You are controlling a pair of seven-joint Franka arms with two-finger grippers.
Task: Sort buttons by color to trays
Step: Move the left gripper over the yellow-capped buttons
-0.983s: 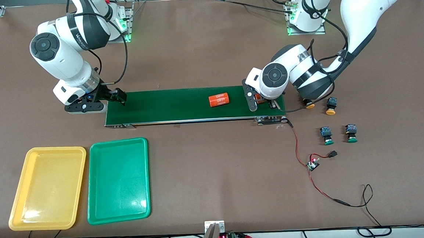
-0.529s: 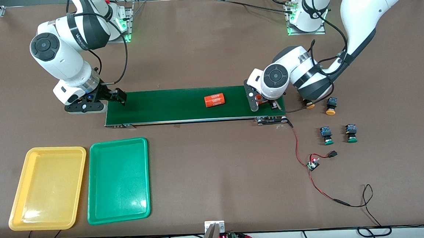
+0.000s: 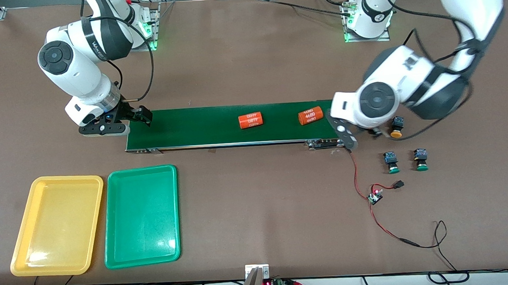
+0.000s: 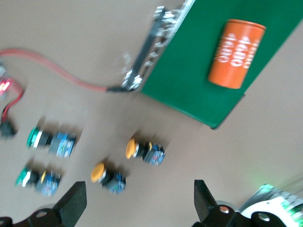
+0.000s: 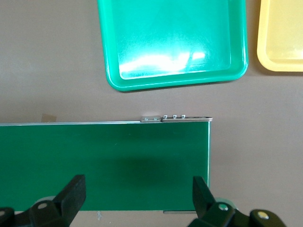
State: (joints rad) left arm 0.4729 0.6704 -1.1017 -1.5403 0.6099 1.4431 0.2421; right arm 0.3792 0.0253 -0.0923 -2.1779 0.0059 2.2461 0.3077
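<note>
Glossy plastic marks the green tray [image 3: 141, 216] and yellow tray [image 3: 56, 225], both catching bright glare, on a matt brown tabletop [image 3: 249, 63]. The dark-green conveyor belt [image 3: 200, 126] looks smooth and dull, edged by a metal rail [image 5: 176, 119]. Smooth white shells cover both arms.

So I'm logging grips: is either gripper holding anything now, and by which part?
Nothing is held. The left gripper is open above the yellow buttons; the right gripper is open over the belt.

White print reading "4680" repeats on an orange cylinder [image 3: 310, 115] lying on the green belt [image 3: 200, 128]; a second cylinder's [image 3: 251, 120] print is unclear.
</note>
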